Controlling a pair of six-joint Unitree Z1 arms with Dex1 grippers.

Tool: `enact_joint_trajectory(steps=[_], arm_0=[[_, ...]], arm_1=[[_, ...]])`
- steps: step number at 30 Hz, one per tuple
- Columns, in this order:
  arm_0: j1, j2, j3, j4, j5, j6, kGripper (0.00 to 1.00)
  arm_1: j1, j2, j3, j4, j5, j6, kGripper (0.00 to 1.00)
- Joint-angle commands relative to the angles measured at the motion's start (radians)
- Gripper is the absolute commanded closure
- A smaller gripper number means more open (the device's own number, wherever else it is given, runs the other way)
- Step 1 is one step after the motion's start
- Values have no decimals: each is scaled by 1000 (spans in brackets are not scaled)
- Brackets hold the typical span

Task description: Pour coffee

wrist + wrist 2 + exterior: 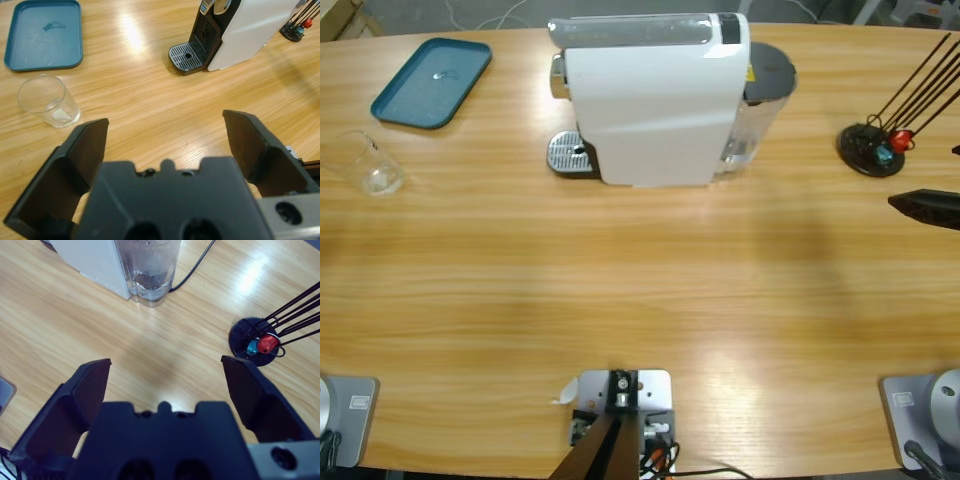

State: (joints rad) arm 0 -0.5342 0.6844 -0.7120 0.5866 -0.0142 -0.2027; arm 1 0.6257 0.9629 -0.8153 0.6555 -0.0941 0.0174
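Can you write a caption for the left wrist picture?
Open left gripper hovers over the table, facing an empty glass, blue tray and coffee machine.

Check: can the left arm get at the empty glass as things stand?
Probably yes. The glass stands alone on bare table, just ahead of the left gripper, whose jaws are open. The teal tray lies beyond it; nothing sits between.

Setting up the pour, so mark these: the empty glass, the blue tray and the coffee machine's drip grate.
empty glass (47,100), left wrist view, on its clear side wall.
blue tray (30,47), left wrist view, on its bare floor.
drip grate (186,55), left wrist view, on the perforated metal plate under the spout.
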Motion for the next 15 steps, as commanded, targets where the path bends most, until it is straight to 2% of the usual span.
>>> enact_joint_trajectory(steps=[1, 10, 15], arm_0=[[7, 5, 39, -13, -13, -7, 9], [7, 24, 35, -15, -19, -15, 9], [7, 195, -77, -139, -94, -99, 9]], arm_1=[[-13, -1, 10, -5, 14, -12, 0], [-13, -12, 13, -5, 14, -13, 0], [-13, -9, 15, -11, 13, -13, 0]])
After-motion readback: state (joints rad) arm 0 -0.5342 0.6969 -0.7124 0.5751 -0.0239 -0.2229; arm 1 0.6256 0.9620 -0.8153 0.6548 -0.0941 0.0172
